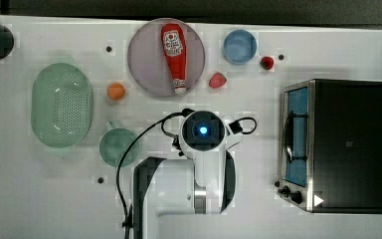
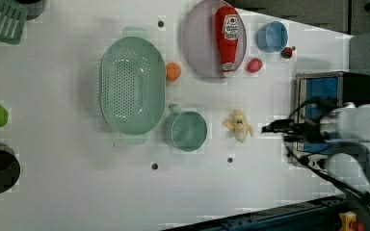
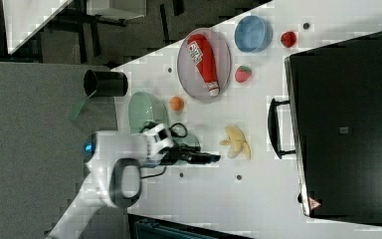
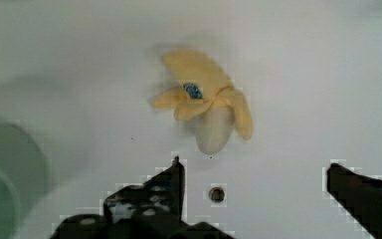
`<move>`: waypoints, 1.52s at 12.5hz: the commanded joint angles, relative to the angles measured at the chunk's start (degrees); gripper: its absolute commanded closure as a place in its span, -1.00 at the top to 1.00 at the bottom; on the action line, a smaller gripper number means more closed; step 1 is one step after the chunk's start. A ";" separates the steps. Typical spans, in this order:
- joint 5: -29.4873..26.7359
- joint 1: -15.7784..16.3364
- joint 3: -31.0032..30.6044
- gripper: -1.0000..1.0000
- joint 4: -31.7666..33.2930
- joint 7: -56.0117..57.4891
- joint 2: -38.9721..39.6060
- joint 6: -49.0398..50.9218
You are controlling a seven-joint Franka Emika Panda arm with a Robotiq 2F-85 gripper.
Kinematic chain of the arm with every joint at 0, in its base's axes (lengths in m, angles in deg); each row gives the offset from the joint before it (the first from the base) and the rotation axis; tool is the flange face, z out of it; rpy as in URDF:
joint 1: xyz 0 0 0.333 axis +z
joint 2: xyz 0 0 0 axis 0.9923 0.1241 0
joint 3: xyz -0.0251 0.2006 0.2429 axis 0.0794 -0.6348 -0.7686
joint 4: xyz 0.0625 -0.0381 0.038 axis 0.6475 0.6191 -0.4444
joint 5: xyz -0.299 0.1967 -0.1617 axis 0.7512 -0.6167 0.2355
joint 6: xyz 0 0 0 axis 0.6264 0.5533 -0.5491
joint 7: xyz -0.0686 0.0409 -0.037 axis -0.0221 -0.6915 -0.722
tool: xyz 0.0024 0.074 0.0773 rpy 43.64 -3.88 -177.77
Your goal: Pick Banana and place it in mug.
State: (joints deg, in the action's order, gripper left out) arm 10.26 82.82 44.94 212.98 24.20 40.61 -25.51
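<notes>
Black fingers (image 4: 151, 199) frame the wrist view's foreground, spread wide with nothing between them, so the gripper (image 4: 256, 177) is open and empty above the bare tabletop (image 4: 303, 74), not yet at the banana (image 4: 206, 107). That banana lies near the middle of the tabletop, apart from everything else, with the mug (image 2: 187, 130) beside it toward the left view's left and the oven (image 2: 327, 91) toward the left view's right. It is half peeled: yellow flaps splay around a pale tip, and a small blue sticker sits on the skin. It looks like a light toy, probably soft or slightly springy, so it should lift easily; the loose flaps would likely bend or slip, so the thicker yellow body behind them seems the better hold, taken across its width. In the top view the arm (image 1: 204, 149) covers the banana entirely. The gripper in the left view is dark against the oven front, hard to separate. The mug's handle points toward the colander (image 2: 132, 86), close beside it.
</notes>
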 commanded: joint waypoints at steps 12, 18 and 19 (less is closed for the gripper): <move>-0.82 -1.03 0.95 1.00 1.85 15.30 19.10 -26.69; -0.84 -1.15 0.98 -0.37 2.59 15.08 18.23 -27.94; -0.90 -1.28 1.02 -0.37 2.81 15.08 17.46 -27.87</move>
State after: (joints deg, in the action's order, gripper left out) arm 9.53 82.70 46.34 216.23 38.12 60.05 -52.76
